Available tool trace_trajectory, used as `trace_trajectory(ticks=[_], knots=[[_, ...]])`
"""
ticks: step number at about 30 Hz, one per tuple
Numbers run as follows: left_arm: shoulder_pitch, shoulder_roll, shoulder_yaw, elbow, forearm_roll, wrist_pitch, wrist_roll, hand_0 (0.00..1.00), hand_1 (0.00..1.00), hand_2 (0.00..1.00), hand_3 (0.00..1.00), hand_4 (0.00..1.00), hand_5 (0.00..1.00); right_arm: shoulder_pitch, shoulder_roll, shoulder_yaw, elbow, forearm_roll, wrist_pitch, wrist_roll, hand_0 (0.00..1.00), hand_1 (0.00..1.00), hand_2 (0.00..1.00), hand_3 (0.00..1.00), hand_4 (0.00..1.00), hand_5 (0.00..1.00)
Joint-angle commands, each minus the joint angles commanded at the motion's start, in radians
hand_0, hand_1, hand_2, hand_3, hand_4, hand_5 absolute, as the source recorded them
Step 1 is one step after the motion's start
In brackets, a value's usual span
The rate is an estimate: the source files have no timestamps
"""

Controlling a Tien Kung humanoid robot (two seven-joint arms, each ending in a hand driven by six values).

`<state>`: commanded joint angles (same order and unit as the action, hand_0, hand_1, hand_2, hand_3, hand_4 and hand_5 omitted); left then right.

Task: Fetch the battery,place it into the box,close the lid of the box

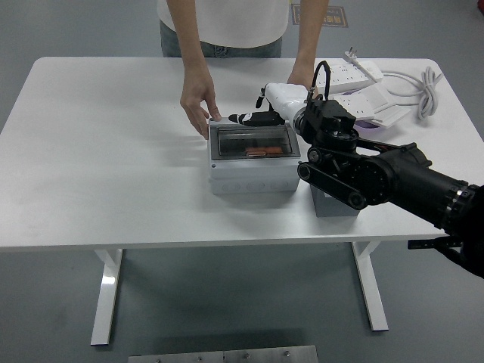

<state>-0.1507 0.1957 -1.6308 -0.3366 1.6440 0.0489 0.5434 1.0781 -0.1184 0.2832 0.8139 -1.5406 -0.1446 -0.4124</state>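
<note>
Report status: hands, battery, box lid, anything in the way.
Right hand at box rear edge, holding nothing. Battery inside, lid down. Person's hand touching box's far-left corner.

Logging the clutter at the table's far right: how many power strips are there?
2. One power strip lies at the far right edge; the second sits just nearer, beside the robot's right arm. That arm may hide others.

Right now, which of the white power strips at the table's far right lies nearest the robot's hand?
The nearer white power strip, just behind the right hand; the other white power strip lies further back.
</note>
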Motion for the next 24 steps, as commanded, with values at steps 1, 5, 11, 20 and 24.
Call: trace_trajectory(ticks=[1, 5, 11, 20, 24], knots=[[0.000, 0.000, 0.000, 0.000, 0.000, 0.000, 0.000, 0.492, 0.667, 0.525, 0.509, 0.274, 0.002, -0.002, -0.001, 0.002, -0.002, -0.002, -0.003, -0.002, 0.123, 0.272, 0.432, 0.662, 0.998, 0.998], [0.001, -0.002, 0.001, 0.001, -0.001, 0.000, -0.001, 0.492, 0.668, 0.524, 0.508, 0.274, 0.002, -0.019, -0.009, 0.029, -0.007, -0.029, -0.015, -0.013, 0.123, 0.272, 0.431, 0.660, 0.998, 0.998], [0.005, -0.009, 0.003, 0.002, -0.006, 0.002, -0.001, 0.492, 0.667, 0.524, 0.509, 0.274, 0.002, -0.090, -0.049, 0.154, 0.038, -0.113, -0.043, -0.015, 0.123, 0.271, 0.428, 0.658, 0.998, 0.998], [0.009, -0.022, 0.010, 0.004, -0.019, 0.007, -0.005, 0.493, 0.667, 0.523, 0.508, 0.275, 0.002, -0.258, -0.124, 0.414, 0.212, -0.319, -0.100, 0.033, 0.121, 0.268, 0.400, 0.645, 0.998, 0.998], [0.012, -0.026, 0.009, 0.003, -0.018, 0.007, -0.004, 0.493, 0.667, 0.523, 0.509, 0.276, 0.002, -0.336, -0.136, 0.542, 0.287, -0.391, -0.168, 0.101, 0.119, 0.263, 0.371, 0.629, 0.998, 0.998]])
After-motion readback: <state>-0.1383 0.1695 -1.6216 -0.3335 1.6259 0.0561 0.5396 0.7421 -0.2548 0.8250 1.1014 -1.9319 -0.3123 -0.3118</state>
